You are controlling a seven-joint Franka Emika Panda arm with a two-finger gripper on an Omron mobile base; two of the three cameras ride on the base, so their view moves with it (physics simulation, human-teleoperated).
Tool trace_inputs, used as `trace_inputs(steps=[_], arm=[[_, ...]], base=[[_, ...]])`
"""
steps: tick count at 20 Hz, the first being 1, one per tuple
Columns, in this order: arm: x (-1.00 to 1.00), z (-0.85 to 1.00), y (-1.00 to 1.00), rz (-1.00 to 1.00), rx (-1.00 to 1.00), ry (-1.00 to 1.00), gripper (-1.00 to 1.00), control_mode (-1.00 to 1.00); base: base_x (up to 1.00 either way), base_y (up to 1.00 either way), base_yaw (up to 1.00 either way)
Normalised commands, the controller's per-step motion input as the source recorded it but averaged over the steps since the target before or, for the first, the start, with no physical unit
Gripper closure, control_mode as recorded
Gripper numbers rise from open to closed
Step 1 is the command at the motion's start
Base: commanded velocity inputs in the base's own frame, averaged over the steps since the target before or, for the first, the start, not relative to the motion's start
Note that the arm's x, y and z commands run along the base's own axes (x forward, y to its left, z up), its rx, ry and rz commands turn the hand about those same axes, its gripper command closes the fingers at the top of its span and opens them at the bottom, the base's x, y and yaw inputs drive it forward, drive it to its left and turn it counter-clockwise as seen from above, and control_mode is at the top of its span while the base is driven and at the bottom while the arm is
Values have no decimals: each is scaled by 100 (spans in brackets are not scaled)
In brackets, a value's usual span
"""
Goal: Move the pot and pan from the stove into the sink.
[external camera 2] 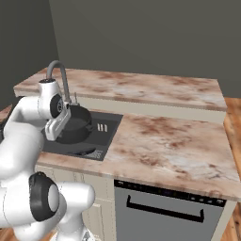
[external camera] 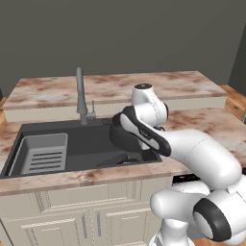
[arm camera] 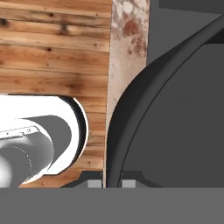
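My gripper is shut on the rim of the dark grey pot, and the rim runs between the two fingertips. The pot sits low over the right part of the sink, partly behind my forearm. I cannot tell whether it touches the basin floor. From the right base view the pot is just beyond my hand. The black pan lies in the sink at the front, its long handle near the front wall. The stove is out of view.
A tall grey faucet stands behind the basin. A light grey ribbed rack fills its left end. Marble counter spreads to the right of the sink, with a grey appliance front with a bar handle below it.
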Motion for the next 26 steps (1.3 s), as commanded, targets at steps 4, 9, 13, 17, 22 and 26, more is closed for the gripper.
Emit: trace_inputs(steps=[4, 9, 13, 17, 22, 26], arm=[[2, -3, -11, 12, 12, -1, 100, -100], [14, -14, 0, 9, 6, 0, 100, -100], [34, -24, 12, 5, 0, 1, 100, -100], [42, -22, 12, 5, 0, 2, 100, -100], [47, -22, 11, 5, 0, 1, 100, -100], [52, -21, 9, 4, 0, 0, 100, -100]], base=[[0, 0, 0], [0, 0, 0], [0, 0, 0], [0, 0, 0], [0, 0, 0], [0, 0, 0]])
